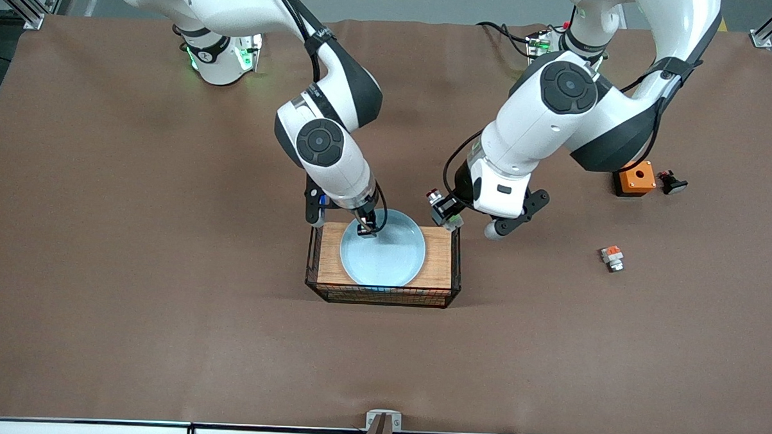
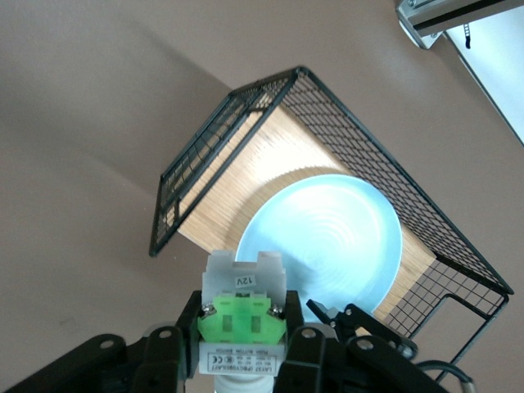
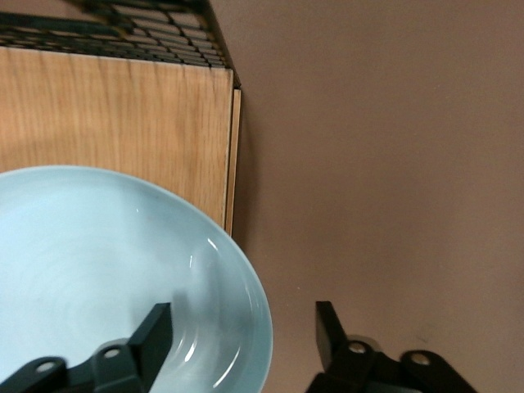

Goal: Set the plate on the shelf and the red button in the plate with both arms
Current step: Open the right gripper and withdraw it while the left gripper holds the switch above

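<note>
In the wire basket, round glossy plate, wooden tray

A brown cloth covers the counter from end to end. Near its middle stands a black wire basket with a wooden floor. Measured from that basket, three small things lie toward the left arm's end of the counter. A grey switch block with an orange-red patch rests well apart from the basket. An orange box with a hole sits farther from the front camera than the basket. A small black part lies just beside that box.
</note>
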